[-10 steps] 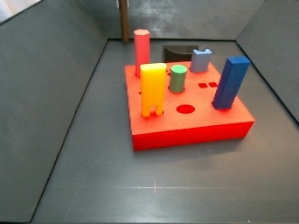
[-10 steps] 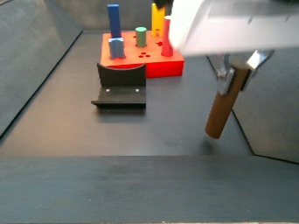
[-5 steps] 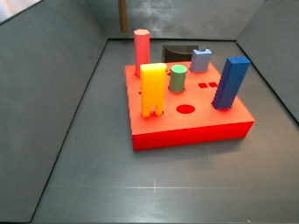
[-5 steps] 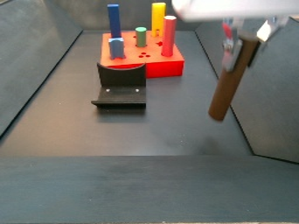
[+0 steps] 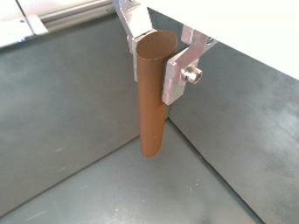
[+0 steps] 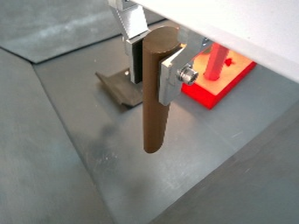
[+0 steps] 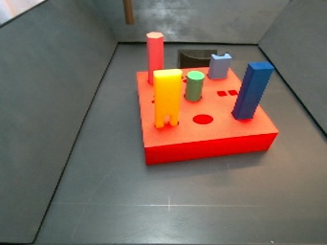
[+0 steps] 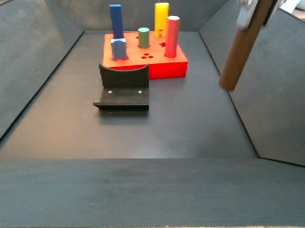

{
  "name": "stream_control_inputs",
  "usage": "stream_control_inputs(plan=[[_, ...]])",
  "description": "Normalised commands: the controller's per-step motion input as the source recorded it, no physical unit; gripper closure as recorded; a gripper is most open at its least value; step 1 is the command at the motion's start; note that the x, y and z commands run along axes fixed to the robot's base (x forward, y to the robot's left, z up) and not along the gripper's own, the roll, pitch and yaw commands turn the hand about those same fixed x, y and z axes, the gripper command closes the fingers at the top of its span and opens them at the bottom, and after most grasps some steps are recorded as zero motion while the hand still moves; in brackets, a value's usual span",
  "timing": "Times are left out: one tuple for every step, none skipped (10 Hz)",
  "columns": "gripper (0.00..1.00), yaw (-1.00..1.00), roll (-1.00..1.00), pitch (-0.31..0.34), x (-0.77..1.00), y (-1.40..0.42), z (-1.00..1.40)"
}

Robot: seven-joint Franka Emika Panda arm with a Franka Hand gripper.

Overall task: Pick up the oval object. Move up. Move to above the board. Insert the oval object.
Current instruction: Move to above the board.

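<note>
Gripping the oval object [image 5: 149,96] near its top end, my jaws [image 5: 156,54] are closed on it in a wrist view, the silver plates pressed to either side of the peg; it hangs upright and clear of the dark floor [image 5: 70,131], its rounded lower end touching nothing; in a wrist view from another angle, the same brown peg [image 6: 156,96] hangs between my jaws [image 6: 155,61], with the fixture [image 6: 121,86] on the floor behind it and part of the board [image 6: 219,79] with a salmon-red peg [image 6: 216,61] beyond; in a side view the board [image 7: 211,139] sits on the floor carrying a yellow peg [image 7: 167,99], a green peg [image 7: 194,86], a blue rectangular peg [image 7: 253,91] and the salmon-red hexagonal peg [image 7: 156,53], and only the lower tip of the oval object [image 7: 128,10] shows at the upper edge, well behind the board; in a side view from the opposite end the oval object [image 8: 240,49] hangs high, tilted slightly, well apart from the board [image 8: 149,61] and the fixture [image 8: 123,87]; my jaws are barely in view there.
</note>
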Motion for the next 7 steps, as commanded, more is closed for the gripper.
stream_control_inputs(plan=[[1.00,0.02,0.09,0.049,-0.06,-0.12,0.69],[1.00,0.02,0.09,0.062,-0.04,-0.08,0.53],[1.00,0.03,0.08,0.077,-0.02,-0.05,0.37],[1.00,-0.85,0.07,0.459,0.34,-1.00,0.19],[1.00,-0.80,0.08,0.445,0.34,-1.00,0.16],[1.00,-0.49,0.02,0.369,0.35,-1.00,0.17],[1.00,-0.36,-0.02,0.316,0.36,-1.00,0.17]])
